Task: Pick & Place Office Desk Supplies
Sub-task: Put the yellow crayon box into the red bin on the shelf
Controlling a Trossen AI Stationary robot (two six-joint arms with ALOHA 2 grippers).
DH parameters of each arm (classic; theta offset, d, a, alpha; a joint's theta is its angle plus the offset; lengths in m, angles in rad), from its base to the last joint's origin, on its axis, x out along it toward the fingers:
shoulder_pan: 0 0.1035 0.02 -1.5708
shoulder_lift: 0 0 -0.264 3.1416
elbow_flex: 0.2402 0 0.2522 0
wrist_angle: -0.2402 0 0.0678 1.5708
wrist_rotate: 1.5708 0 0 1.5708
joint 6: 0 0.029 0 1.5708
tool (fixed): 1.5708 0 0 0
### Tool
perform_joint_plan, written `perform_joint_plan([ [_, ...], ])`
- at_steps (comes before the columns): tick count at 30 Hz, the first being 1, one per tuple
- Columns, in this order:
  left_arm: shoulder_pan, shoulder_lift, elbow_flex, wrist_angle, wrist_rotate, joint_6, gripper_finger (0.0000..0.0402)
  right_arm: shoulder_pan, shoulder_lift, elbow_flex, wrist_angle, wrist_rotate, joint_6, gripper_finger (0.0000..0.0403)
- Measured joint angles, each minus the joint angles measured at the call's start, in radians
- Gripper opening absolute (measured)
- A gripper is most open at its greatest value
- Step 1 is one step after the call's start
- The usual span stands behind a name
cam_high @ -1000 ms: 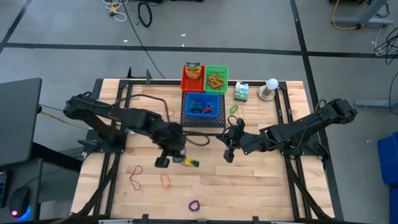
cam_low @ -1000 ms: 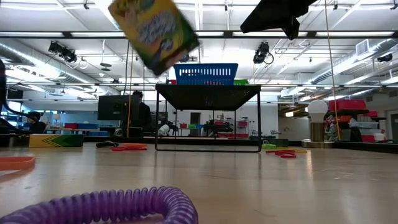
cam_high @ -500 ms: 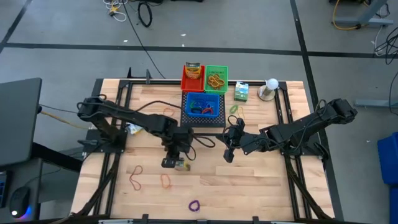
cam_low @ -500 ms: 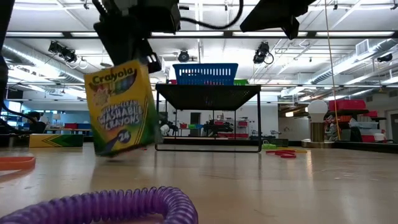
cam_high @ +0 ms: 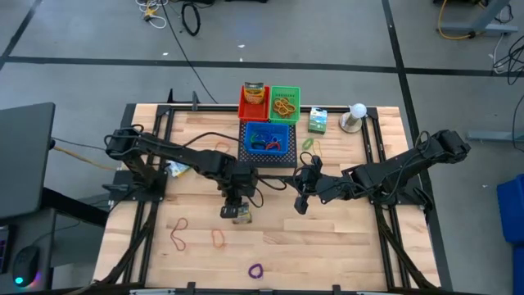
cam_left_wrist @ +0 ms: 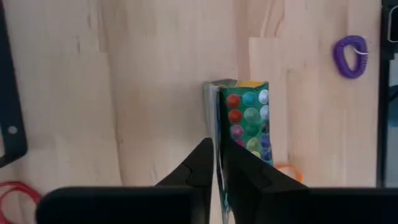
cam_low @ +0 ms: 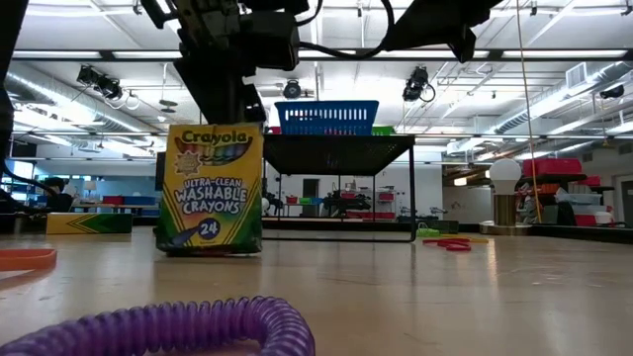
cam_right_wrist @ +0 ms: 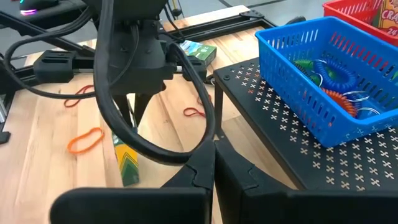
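Crayon box (cam_low: 213, 188) stands upright on the bench (cam_high: 344, 246), a little in front of the black perforated stand (cam_high: 266, 157), near the middle. From above it is only a small sliver under the left tool (cam_high: 235, 209). The low view gives its whole yellow-and-green face, square to the camera, with the tool right on its top edge. The left wrist view looks straight down on the box's narrow top. Gripping or let go? I cannot tell.

The blue basket (cam_high: 266, 139) sits on the stand, and the right wrist view sees the coloured coils inside it. The right tool (cam_high: 300, 205) hangs clenched and empty, just right of the stand's front corner.

A green-white box (cam_high: 318, 120) lies at the back. An orange rubber band (cam_high: 218, 238) is near the crayons. A purple coil (cam_low: 168, 331) looms in front of the low camera.
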Motion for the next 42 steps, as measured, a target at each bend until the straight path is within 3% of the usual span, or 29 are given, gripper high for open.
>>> perform_joint_plan([
  [24,-0.002,0.000,0.000,0.004,0.069,-0.054,0.0198,0.000,0.000,0.000,-0.001,0.000,-0.008,0.0011],
  [34,-0.001,-0.001,0.000,0.002,0.105,-0.065,0.0218,0.000,0.000,0.000,-0.001,-0.001,-0.022,0.0011],
  [42,-0.008,-0.005,0.001,-0.005,0.063,-0.117,0.0225,0.000,0.000,0.000,-0.001,-0.001,-0.022,0.0011],
])
